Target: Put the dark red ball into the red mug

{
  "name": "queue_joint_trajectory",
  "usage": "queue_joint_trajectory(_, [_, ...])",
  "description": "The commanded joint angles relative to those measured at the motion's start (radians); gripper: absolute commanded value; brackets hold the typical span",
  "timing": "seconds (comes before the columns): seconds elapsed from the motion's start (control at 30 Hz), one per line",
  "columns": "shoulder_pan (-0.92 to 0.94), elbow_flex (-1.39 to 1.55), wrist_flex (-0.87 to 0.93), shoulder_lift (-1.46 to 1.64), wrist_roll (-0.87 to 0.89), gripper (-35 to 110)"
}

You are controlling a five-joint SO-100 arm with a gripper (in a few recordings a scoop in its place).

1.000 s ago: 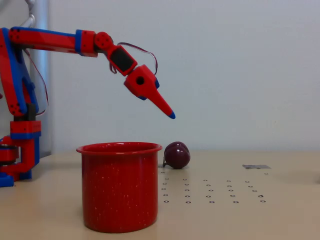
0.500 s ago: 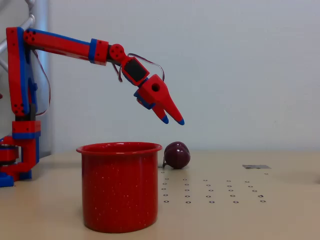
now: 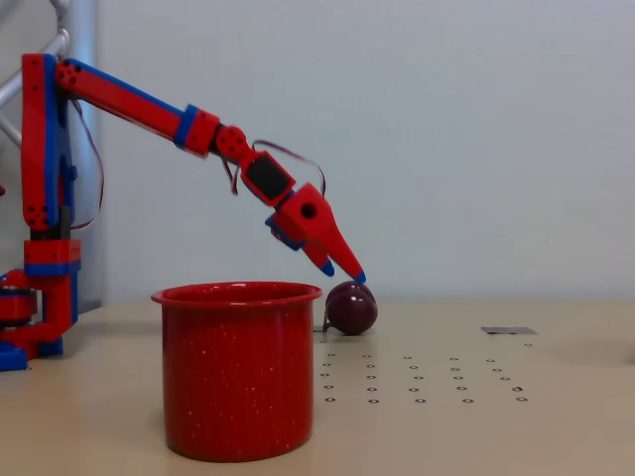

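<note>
Two blue-tipped pincer (image 3: 342,272) fingers parted, empty, above glossy ball (image 3: 351,308); speckled enamel mug (image 3: 237,369) nearer.

Maroon ball (image 3: 351,308), white-speckled red mug (image 3: 238,372)

The red mug (image 3: 238,372) hid the lower left edge of the dark red ball (image 3: 352,308) in the fixed view, and its wall hid its inside. Whether the gripper (image 3: 343,273) tips touched the ball could not be told. The arm's base (image 3: 20,337) was cut off at the left edge.
</note>
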Motion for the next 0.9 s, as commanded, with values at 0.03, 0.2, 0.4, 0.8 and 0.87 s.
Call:
queue_joint_trajectory(0.03, [0.014,-0.032,-0.086,0.002,0.003,41])
queue_joint_trajectory(0.2, [-0.009,-0.018,-0.144,-0.035,0.008,41])
queue_joint_trajectory(0.4, [-0.064,0.026,-0.204,-0.038,0.006,42])
queue_joint_trajectory(0.8, [-0.152,0.011,-0.212,-0.057,0.026,42])
queue_joint_trajectory(0.87, [-0.16,-0.02,-0.21,-0.083,0.035,42])
